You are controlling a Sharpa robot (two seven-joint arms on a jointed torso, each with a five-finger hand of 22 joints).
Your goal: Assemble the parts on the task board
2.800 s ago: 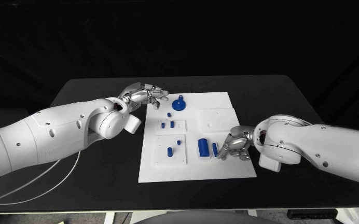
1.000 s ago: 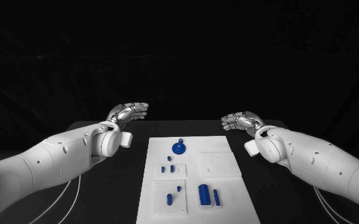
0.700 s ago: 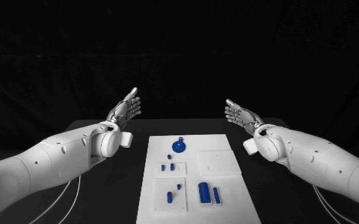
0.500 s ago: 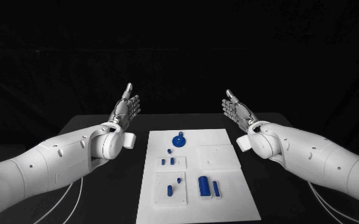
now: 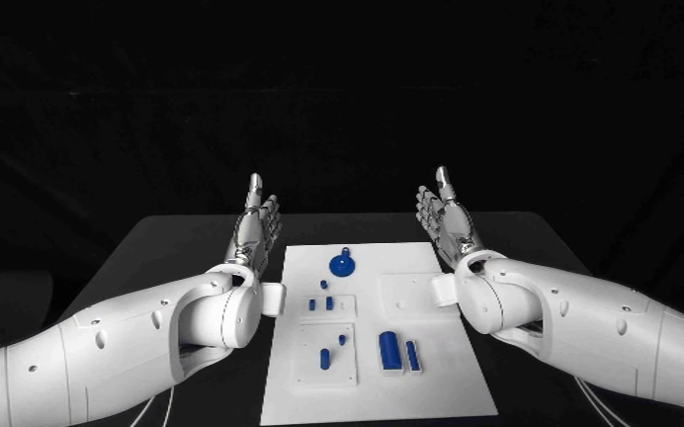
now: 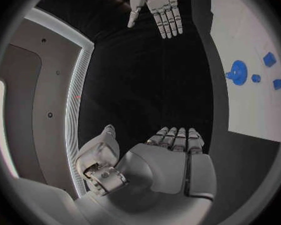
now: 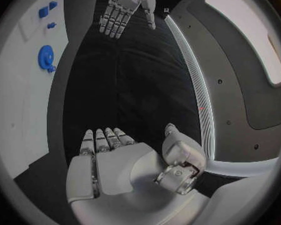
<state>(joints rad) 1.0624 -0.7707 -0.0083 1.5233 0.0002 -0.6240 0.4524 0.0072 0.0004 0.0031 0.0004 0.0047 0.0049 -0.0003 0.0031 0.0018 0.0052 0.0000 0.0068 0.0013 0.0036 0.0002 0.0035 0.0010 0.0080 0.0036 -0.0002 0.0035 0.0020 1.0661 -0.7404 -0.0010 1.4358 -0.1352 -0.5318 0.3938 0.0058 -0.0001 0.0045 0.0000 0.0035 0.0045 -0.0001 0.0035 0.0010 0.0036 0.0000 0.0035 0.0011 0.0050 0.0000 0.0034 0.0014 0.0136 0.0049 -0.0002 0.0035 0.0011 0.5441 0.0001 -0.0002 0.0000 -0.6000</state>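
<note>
While both arms are raised over the far half of the table, the scene reads as follows.

Left hand (image 5: 257,221): held upright just left of the task board's far left corner, fingers straight and pointing forward, palm facing inward toward the other hand, holding nothing.
Right hand (image 5: 448,217): held upright just right of the board's far right corner, fingers straight, thumb apart, holding nothing.
Task board (image 5: 449,387): white plate lying flat on the black table (image 5: 157,249), between the two arms, long side running near to far.
Round blue part (image 5: 342,265): a disc with a small stem, at the far end of the board, near its middle.
Small blue parts (image 5: 321,303): two short pieces side by side in a raised white block left of centre, with one tiny piece just beyond them.
Blue cylinder (image 5: 387,350): near right area of the board, with a thinner blue bar (image 5: 412,355) just to its right.
Near left block: carries a short blue peg (image 5: 325,358) and a smaller piece beyond it.
</note>
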